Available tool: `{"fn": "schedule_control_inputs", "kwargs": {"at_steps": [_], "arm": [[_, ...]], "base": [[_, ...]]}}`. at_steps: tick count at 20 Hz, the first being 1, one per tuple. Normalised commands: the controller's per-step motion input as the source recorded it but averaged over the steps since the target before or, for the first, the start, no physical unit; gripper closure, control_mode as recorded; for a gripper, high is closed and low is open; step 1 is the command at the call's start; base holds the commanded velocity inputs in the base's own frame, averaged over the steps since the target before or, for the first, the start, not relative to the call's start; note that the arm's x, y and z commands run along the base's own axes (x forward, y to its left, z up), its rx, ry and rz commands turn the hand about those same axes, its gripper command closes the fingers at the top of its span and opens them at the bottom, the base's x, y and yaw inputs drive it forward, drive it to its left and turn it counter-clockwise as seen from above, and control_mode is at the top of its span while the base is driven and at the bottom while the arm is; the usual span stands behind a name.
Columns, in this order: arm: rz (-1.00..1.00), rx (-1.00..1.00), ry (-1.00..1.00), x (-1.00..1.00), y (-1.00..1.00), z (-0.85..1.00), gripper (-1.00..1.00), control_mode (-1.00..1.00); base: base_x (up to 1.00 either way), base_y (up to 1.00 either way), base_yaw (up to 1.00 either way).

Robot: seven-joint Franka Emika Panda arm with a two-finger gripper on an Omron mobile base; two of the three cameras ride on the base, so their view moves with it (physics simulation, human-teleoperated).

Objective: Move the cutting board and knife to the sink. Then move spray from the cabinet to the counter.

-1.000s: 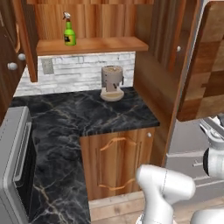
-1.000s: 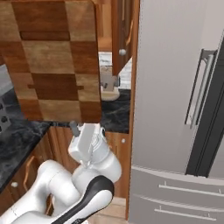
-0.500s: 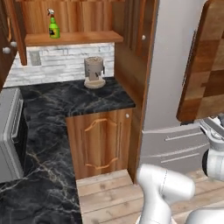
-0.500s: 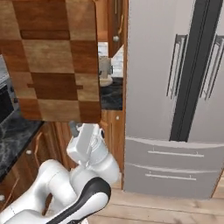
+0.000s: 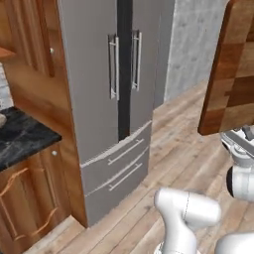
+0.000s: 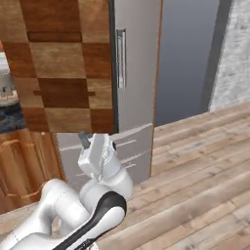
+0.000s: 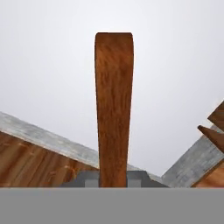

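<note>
**A:** Right, status check for you. What's your pincer doing?

**B:** Your two-finger gripper [image 6: 87, 141] is clamped on the rectangular wooden cutting board checkered in light and dark brown blocks [image 6: 63, 68]. It has the board by its bottom edge. Board stands upright, up in the air, above the white arm [image 6: 73, 210].

**A:** Confirmed from the hand camera?

**B:** Yes. There you see the board edge-on [image 7: 114, 105], a narrow brown slab rising straight out from between the jaws, against a pale plain background. Jaws pinch it on both sides at the base.

**A:** Where's the board in the left base view?

**B:** Top right corner [image 5: 233, 69], tilted a little, its lower corner just above the grey wrist hardware. It runs out of frame at the top and right.

**A:** What's around you?

**B:** You're facing a tall grey double-door fridge with vertical bar handles and two drawers below [image 5: 116, 99]. Left of it, a reddish-brown wooden side panel, then a slice of the black marble counter with pale veins [image 5: 22, 136] over a lower arched-panel cabinet door [image 5: 25, 208]. Light wooden plank floor [image 5: 183, 144] runs past the fridge toward a grey textured wall [image 5: 191, 44].

**A:** Right base view?

**B:** Board covers the upper left and hides part of the fridge door [image 6: 134, 63]. A bit of counter [image 6: 10, 114] peeks out at its left edge. I can't make out the small items sitting there.
</note>
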Motion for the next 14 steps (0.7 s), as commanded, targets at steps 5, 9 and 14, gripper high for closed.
{"fn": "schedule_control_inputs", "kwargs": {"at_steps": [5, 9, 14], "arm": [[0.0, 0.0, 0.0, 0.0, 0.0, 0.0, 1.0, 1.0], [0.0, 0.0, 0.0, 0.0, 0.0, 0.0, 1.0, 1.0], [0.0, 0.0, 0.0, 0.0, 0.0, 0.0, 1.0, 1.0]], "base": [[0.0, 0.0, -1.0], [0.0, 0.0, -1.0], [0.0, 0.0, -0.99]]}}
